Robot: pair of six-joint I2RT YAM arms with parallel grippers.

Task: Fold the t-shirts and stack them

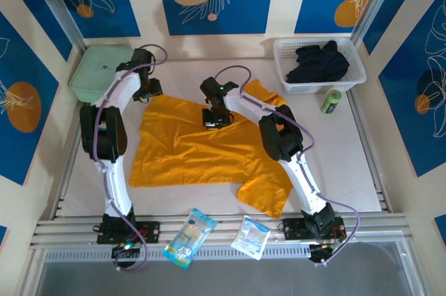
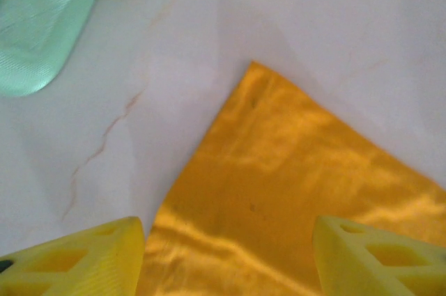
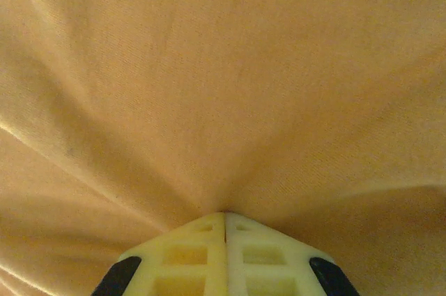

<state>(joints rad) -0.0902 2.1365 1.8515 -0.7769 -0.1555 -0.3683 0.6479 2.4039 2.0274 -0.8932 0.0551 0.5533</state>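
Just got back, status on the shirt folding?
Right pincer shut on orange shirt, mid-cloth. Left pincer open over its corner. Green case nearby, off the cloth.

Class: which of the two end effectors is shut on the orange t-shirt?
The right end effector, pinching the t-shirt mid-cloth; the left end effector stands open at a corner.

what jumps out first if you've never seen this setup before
The bright orange-yellow t-shirt spread across the middle of the table grabs the eye first. The right gripper is shut on its cloth, creases fanning out from the pinch, while the left gripper stands open over its far-left corner.
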